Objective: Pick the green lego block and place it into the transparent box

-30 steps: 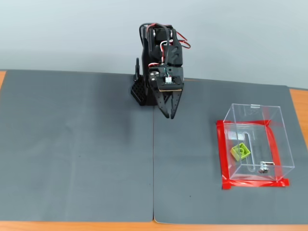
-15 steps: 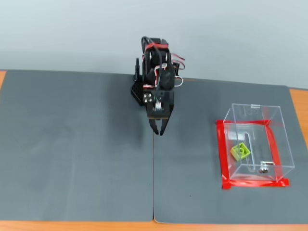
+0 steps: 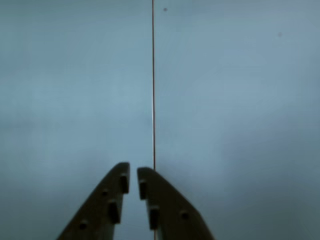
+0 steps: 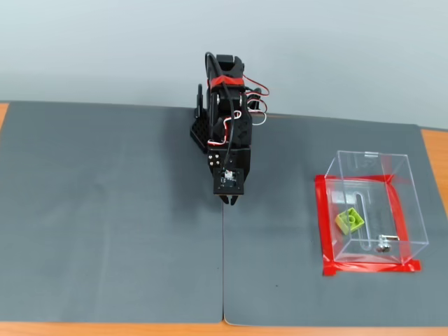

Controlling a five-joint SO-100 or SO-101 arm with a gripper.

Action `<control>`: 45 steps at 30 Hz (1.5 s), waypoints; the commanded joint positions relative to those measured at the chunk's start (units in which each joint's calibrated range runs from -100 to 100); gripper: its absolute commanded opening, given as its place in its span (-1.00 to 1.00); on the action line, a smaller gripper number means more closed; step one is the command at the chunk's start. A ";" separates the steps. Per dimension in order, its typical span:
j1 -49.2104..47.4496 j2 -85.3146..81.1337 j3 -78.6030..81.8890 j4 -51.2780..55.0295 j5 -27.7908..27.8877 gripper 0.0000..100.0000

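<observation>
The green lego block (image 4: 349, 220) lies tilted inside the transparent box (image 4: 409, 203), on its bottom near the slot and a small metal fitting. The box stands at the right of the fixed view with red tape (image 4: 371, 267) around its base. My gripper (image 4: 232, 200) hangs near the middle of the mat, well to the left of the box. In the wrist view the gripper (image 3: 133, 181) is shut and empty, its fingertips nearly touching over bare grey mat. The block and the box are out of the wrist view.
Two grey mats (image 4: 105, 210) cover the table and meet in a seam (image 3: 153, 100) that runs under the gripper. The arm's base (image 4: 224, 105) stands at the back edge. Orange tabletop (image 4: 434, 150) shows at the far right.
</observation>
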 commanded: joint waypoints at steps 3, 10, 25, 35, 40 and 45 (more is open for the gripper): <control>0.38 -0.34 -1.93 5.61 -0.17 -0.96; 0.31 -0.34 -3.38 10.39 0.03 -0.96; 0.53 -0.17 -3.56 10.30 -0.23 -0.96; 0.53 -0.17 -3.56 10.30 -0.23 -0.96; 0.53 -0.17 -3.56 10.30 -0.23 -0.96; 0.53 -0.17 -3.56 10.30 -0.23 -0.96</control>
